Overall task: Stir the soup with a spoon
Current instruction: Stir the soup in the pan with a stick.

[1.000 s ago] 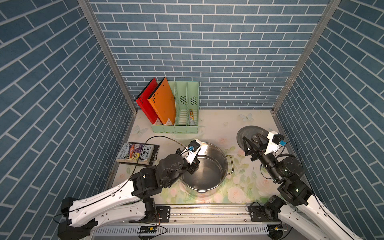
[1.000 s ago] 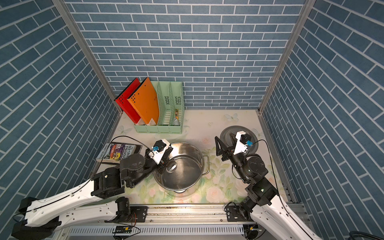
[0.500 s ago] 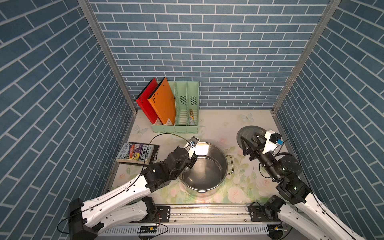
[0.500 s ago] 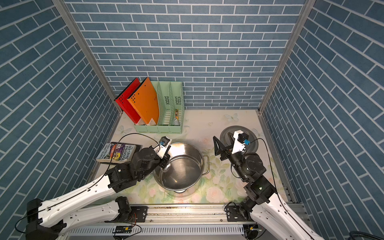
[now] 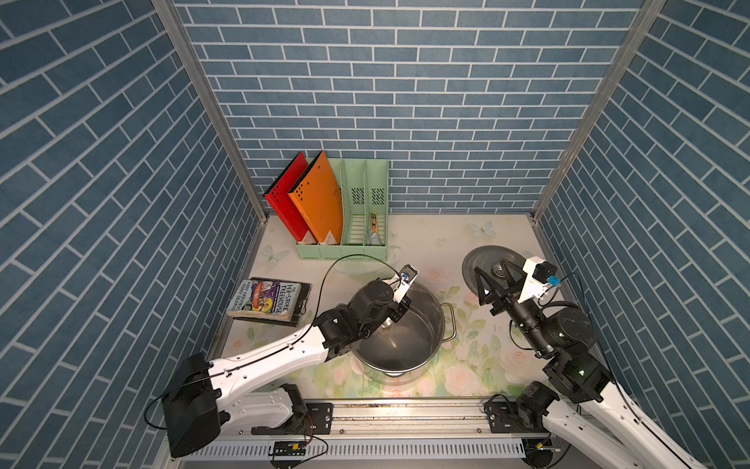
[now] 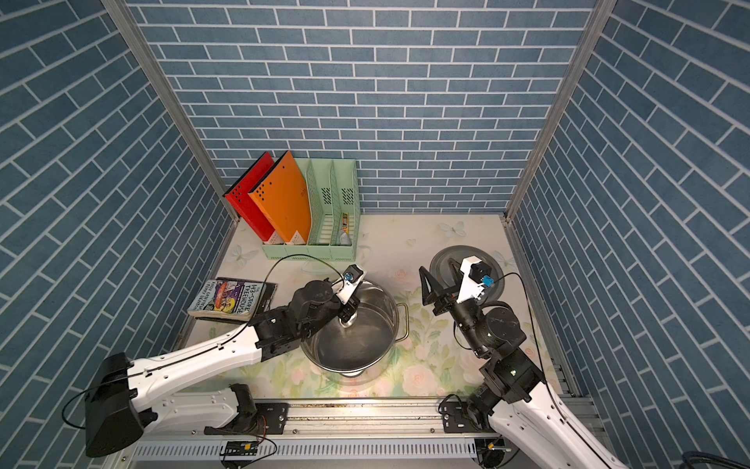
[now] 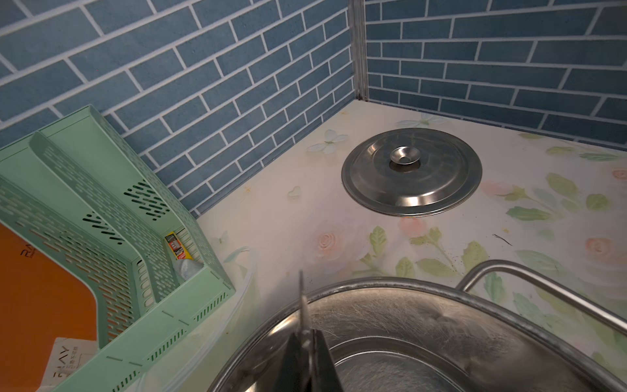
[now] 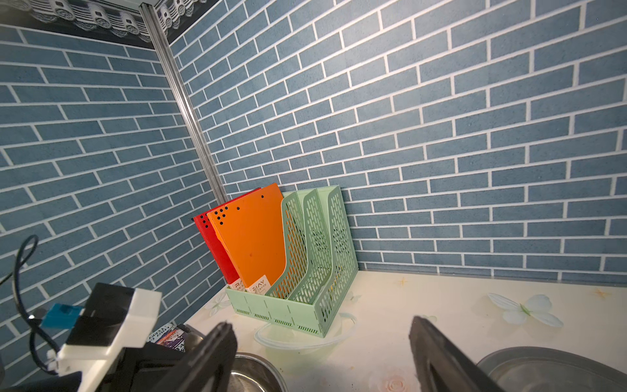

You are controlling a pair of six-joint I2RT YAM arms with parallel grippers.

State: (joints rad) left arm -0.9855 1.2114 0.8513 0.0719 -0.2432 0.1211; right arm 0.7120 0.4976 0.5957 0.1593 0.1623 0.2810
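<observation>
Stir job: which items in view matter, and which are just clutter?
In use: spoon, held by shut left gripper; pot.
Lying about: lid, green file rack, red folder, orange folder, book.

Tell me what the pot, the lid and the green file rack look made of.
Pot: looks like stainless steel, scratched and dully reflective inside. Lid: likely steel, with a dull grey sheen. Green file rack: probably moulded plastic, matte, perforated.
</observation>
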